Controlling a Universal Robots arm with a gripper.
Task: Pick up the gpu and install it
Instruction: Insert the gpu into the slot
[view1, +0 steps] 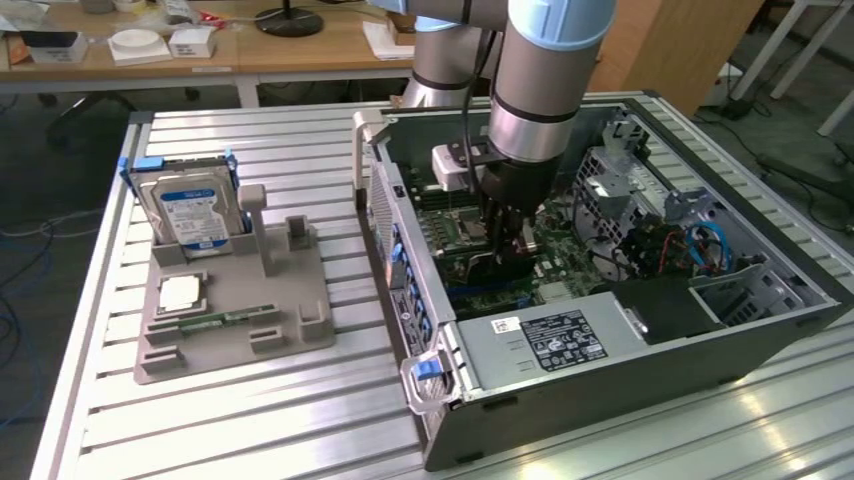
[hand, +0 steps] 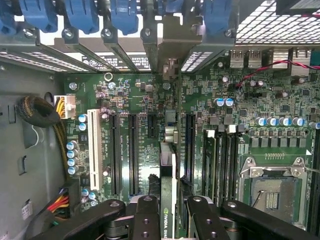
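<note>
One gpu (hand: 167, 167), pickup done, clamped edge-on between the tool's (hand: 168, 202) fingers (hand: 145, 220). It stands over the motherboard (hand: 125, 95) slots beneath the tool. Seating cannot be confirmed.

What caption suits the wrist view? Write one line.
End effector grips the gpu edge-on over the motherboard inside the open computer case.
</note>
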